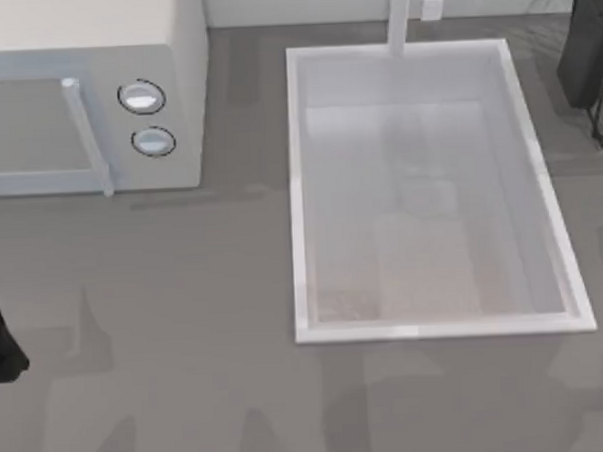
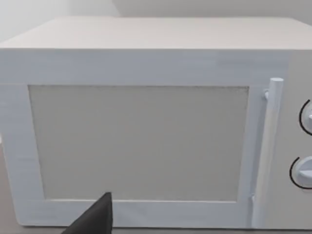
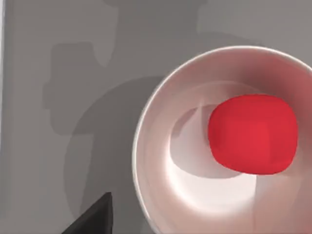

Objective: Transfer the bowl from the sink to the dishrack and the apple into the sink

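The apple (image 3: pixel 252 134) — smooth, round, light, firm — sits inside a glossy white dish (image 3: pixel 156 195); grip across its widest middle. Whether either claw is open, I cannot tell.

The top view looks straight down on the table (image 1: pixel 186 331), with the microwave (image 1: pixel 95 85) toward ten o'clock and the sink (image 1: pixel 300 186) right of centre; the left wrist view faces the microwave's door (image 2: pixel 139 141) level and close, sharing that appliance with the top view; the right wrist view looks steeply down, very near a white dish (image 3: pixel 161 195) holding the apple (image 3: pixel 252 134), on the grey surface
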You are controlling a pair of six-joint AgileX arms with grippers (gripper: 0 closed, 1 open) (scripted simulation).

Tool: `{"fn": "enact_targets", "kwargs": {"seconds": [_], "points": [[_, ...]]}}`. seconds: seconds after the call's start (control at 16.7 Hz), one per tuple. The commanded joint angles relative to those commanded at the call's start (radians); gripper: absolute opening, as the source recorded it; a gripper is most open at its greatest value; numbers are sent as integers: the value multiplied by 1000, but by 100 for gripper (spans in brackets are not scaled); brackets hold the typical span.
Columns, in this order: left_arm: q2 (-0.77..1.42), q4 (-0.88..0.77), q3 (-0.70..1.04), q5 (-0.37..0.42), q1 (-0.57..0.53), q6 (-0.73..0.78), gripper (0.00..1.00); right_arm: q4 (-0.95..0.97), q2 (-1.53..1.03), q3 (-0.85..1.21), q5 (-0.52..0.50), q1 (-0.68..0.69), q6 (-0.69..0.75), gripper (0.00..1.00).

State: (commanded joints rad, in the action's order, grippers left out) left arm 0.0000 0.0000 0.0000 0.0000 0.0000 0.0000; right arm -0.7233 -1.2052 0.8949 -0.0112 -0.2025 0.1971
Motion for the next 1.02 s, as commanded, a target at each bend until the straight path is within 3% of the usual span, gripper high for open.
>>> {"fn": "enact_targets", "kwargs": {"seconds": [0.48, 1.02], "points": [[0, 0, 0, 0, 0, 0, 100, -342, -573, 442, 5, -97, 90, 100], [0, 0, 0, 0, 0, 0, 100, -389, -660, 514, 10, -107, 103, 100]]}}
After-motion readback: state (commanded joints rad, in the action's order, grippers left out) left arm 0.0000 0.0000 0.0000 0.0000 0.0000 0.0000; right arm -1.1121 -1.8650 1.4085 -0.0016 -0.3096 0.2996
